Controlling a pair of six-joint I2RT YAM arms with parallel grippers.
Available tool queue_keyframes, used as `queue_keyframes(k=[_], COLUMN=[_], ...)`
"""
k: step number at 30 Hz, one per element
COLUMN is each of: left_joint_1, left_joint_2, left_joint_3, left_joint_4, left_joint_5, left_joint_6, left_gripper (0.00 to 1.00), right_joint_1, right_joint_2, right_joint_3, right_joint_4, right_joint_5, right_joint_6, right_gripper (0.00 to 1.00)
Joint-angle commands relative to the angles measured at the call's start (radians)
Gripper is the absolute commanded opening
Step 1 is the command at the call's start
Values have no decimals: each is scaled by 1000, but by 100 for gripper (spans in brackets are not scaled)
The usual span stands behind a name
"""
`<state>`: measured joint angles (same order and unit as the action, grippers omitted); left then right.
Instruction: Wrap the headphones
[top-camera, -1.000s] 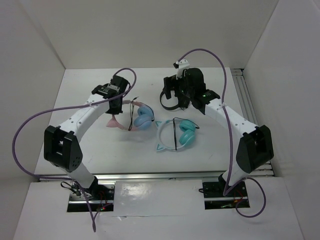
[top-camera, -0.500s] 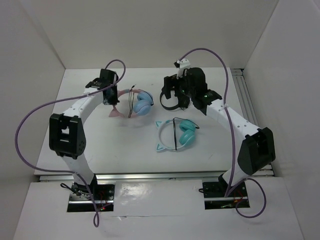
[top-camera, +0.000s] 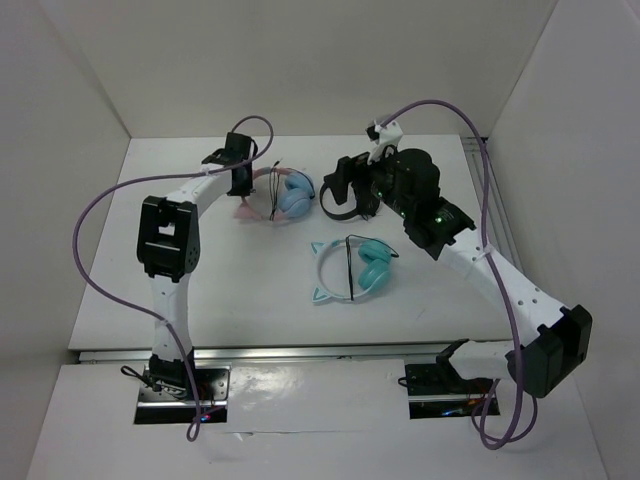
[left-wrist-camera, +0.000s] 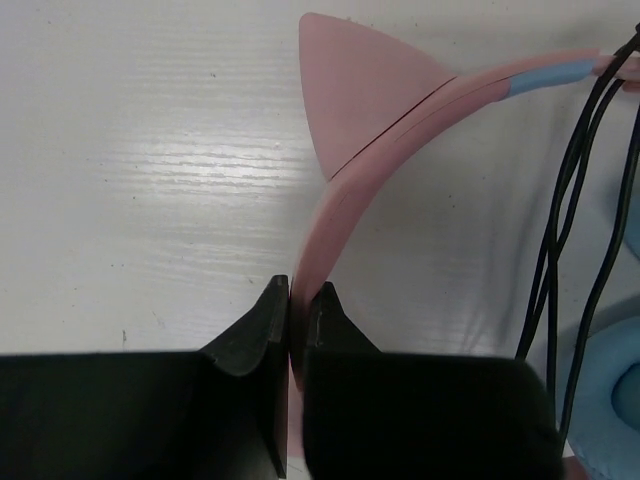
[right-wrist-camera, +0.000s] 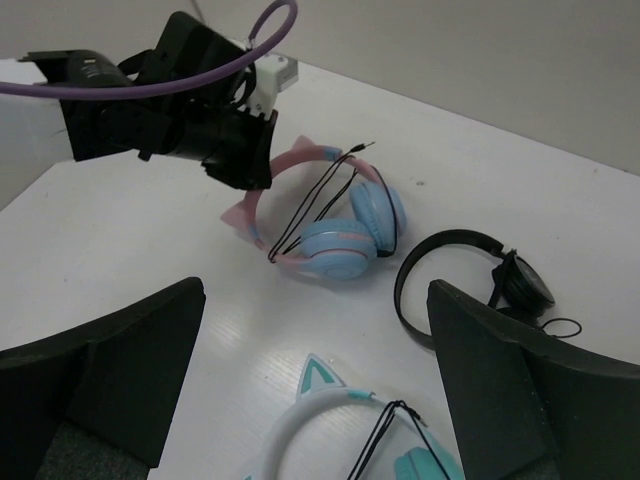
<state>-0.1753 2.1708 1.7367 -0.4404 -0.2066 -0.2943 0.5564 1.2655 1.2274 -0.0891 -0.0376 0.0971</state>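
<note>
The headphones (top-camera: 292, 193) lie at the back middle of the table, with pink headband, pink cat ears and light blue cups. Their thin black cable (left-wrist-camera: 570, 220) runs in loops across the band. My left gripper (left-wrist-camera: 297, 290) is shut on the pink headband (left-wrist-camera: 400, 100) just below a cat ear. The right wrist view shows the headphones (right-wrist-camera: 340, 240) with that left gripper (right-wrist-camera: 240, 165) at the band's left side. My right gripper (right-wrist-camera: 315, 295) hangs open above the table to their right, holding nothing; seen from above, the right gripper (top-camera: 345, 195) sits beside the blue cups.
Teal-cupped headphones (top-camera: 350, 268) with a white cat-ear band lie nearer the front. Smaller black headphones (right-wrist-camera: 460, 275) lie right of the pink pair, under my right gripper. White walls close the back and sides. A metal rail (top-camera: 490, 190) runs along the right edge.
My left gripper has carried the pink headphones toward the back and a little to the right, lowering them. The right arm has stretched out rightward, its gripper still open.
</note>
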Motion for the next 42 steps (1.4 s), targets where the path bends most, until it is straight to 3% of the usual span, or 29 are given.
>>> queue_keyframes(k=[1,2,3,6,7,8,9,10,11,14,21,24,27,28,31,32,35,36,39,42], left_joint_1=[-7,-7,-7,-7,-7,-7,-7,-7,-7,-7,2,39,77,77,77,77,66,66,66,57], left_joint_2=[17,17,26,26,26,26,17,8,-3,-83,-379,-514,-756,-898,-1121,-1267,-1500,-1645,-1851,-1892], left_joint_3=[47,47,47,56,57,67,67,67,57,20,21,2,-141,-182,-348,-414,-553,-578,-612,-536], left_joint_4=[37,37,37,26,16,16,6,6,6,6,-104,-181,-190,-190,-178,-178,-216,-228,-228,-277], left_joint_5=[-83,-83,-83,-57,-57,-45,-34,-34,-34,-22,-34,152,274,289,300,314,325,316,315,293], left_joint_6=[-22,-31,-31,-42,-42,-51,-51,-51,-65,-74,-118,-164,-192,-192,-180,-166,-172,-172,-172,-152], left_gripper=[10,14,27,30,36,62,77,90,94,100,100,100,100,100,100,100,100,100,100,100], right_joint_1=[31,43,43,66,79,91,91,105,118,140,149,149,158,158,158,158,158,158,158,158], right_joint_2=[-14,-14,-14,-23,-35,-35,-44,-44,-57,-69,-98,-135,-216,-236,-314,-339,-481,-547,-618,-655], right_joint_3=[-17,-17,-17,-17,-17,-17,-17,-5,-5,26,139,210,236,251,271,258,158,112,112,112], right_joint_4=[29,29,29,6,-3,-3,-14,-32,-41,-81,-288,-423,-486,-503,-586,-598,-589,-589,-677,-725], right_joint_5=[18,28,37,47,47,47,59,59,68,119,284,298,298,298,329,329,254,239,274,311], right_joint_6=[9,9,9,9,9,9,9,9,9,9,81,107,116,116,145,145,182,182,193,193], right_gripper=[99,99,99,99,99,99,99,99,99,99,99,99,99,99,99,99,99,99,99,99])
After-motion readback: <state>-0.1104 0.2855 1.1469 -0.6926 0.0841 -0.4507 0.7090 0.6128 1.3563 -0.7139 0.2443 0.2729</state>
